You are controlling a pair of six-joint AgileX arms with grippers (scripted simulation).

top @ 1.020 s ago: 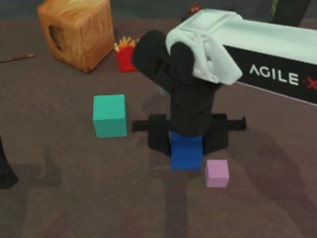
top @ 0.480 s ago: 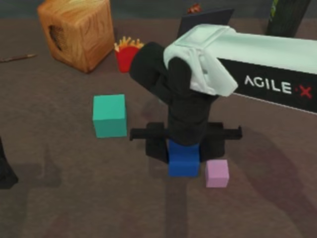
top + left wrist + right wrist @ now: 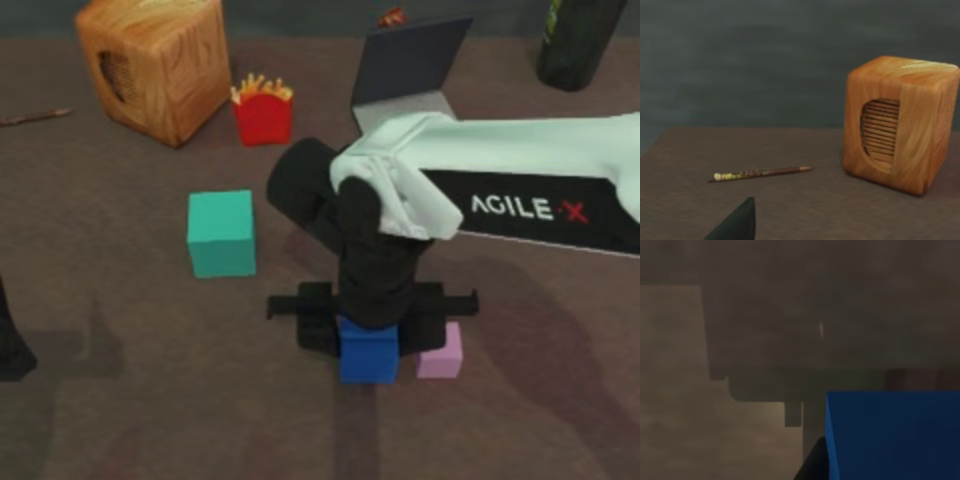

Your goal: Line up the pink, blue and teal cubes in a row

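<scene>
My right gripper (image 3: 368, 326) is shut on the blue cube (image 3: 368, 355), reaching down over it near the table's front middle. In the right wrist view the blue cube (image 3: 890, 435) fills the near corner, with one dark finger (image 3: 812, 465) against its side. The small pink cube (image 3: 444, 353) stands just right of the blue one, partly under the gripper's body; whether they touch is hidden. The teal cube (image 3: 221, 233) sits alone farther left and a little farther back. My left arm (image 3: 10, 350) is parked at the left edge, its one visible finger (image 3: 735, 225) far off to the side.
A big wood-grain block (image 3: 155, 65) stands at the back left, with a red carton of fries (image 3: 263, 110) beside it. A grey open laptop (image 3: 405, 75) and a dark bottle (image 3: 575, 40) are at the back right. A pencil (image 3: 760, 173) lies at the far left.
My right gripper has carried the blue cube toward the table's front, ending level with the pink cube. The arm came forward, uncovering the laptop. The teal and pink cubes stayed put.
</scene>
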